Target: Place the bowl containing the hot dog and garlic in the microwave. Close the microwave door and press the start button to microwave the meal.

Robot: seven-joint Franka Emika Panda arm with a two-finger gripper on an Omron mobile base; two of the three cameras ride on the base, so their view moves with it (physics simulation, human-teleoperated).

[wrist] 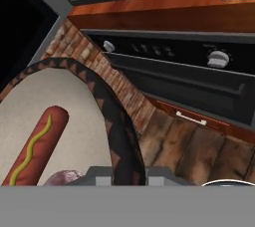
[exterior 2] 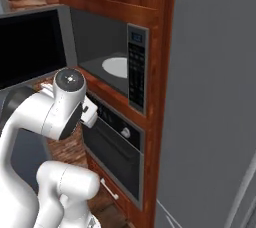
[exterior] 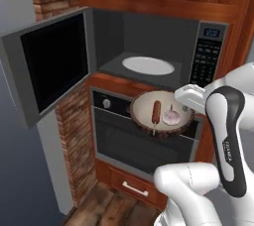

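Observation:
The dark brown bowl (exterior: 149,102) with a pale inside hangs in front of the oven, just below the microwave (exterior: 149,36) opening. In it lie the hot dog (exterior: 156,112) and the garlic (exterior: 171,117). My gripper (exterior: 187,111) is shut on the bowl's right rim. In the hand view the patterned rim (wrist: 113,121) runs between my fingertips (wrist: 98,173), with the hot dog (wrist: 37,146) and a bit of the garlic (wrist: 62,176) inside. The microwave door (exterior: 49,66) stands wide open to the left. A white turntable (exterior: 147,65) lies inside. The keypad (exterior: 206,57) is on the right.
The knobbed oven (exterior: 134,143) sits under the microwave, with a drawer (exterior: 135,188) below and brick (exterior: 74,141) at its left. In the right base view a tall grey panel (exterior 2: 215,97) stands right of the keypad (exterior 2: 136,69), and my arm (exterior 2: 60,112) hides the bowl.

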